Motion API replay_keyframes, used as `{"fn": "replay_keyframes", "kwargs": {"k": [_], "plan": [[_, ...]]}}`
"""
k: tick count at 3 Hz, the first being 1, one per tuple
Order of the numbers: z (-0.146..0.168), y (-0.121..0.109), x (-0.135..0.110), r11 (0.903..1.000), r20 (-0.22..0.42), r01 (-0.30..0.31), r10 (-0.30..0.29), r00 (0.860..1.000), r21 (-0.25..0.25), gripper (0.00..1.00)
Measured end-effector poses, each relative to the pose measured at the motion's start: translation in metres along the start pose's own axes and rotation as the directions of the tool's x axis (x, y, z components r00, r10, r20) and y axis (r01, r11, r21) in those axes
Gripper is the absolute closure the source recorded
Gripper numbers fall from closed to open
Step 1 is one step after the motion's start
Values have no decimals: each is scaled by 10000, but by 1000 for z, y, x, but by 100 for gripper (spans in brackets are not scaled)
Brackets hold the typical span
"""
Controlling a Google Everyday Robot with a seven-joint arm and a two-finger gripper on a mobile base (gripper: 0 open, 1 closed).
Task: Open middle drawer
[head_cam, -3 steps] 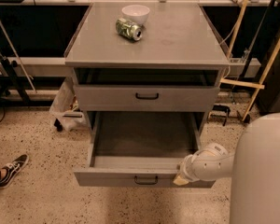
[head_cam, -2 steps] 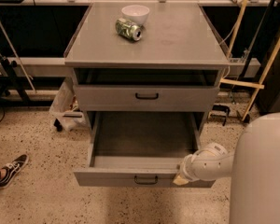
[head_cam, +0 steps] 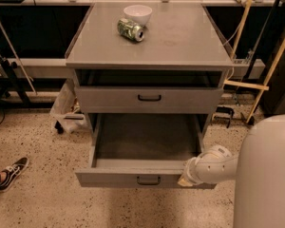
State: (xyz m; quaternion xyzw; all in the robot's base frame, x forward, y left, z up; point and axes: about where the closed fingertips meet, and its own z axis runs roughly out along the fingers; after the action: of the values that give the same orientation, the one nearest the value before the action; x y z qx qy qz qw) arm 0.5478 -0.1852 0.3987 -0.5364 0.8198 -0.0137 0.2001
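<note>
One claw (head_cam: 184, 180) (state unclear) sits at the right corner of the pulled-out middle drawer (head_cam: 115, 178).

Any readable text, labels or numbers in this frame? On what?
None can be read.
Can: green print, too blurred to read.
Bowl: no markings seen.
Cabinet: no markings seen.
Gripper, at the right front corner of the open drawer: no label visible on either.
</note>
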Motion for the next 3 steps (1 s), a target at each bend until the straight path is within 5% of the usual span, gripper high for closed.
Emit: {"fn": "replay_keyframes", "kwargs": {"k": [1,3], "plan": [[0,0,0,10000,0,0,0,10000,0,0],[-7,-1,-2,9999,51,46,-46,10000,93,0]]}}
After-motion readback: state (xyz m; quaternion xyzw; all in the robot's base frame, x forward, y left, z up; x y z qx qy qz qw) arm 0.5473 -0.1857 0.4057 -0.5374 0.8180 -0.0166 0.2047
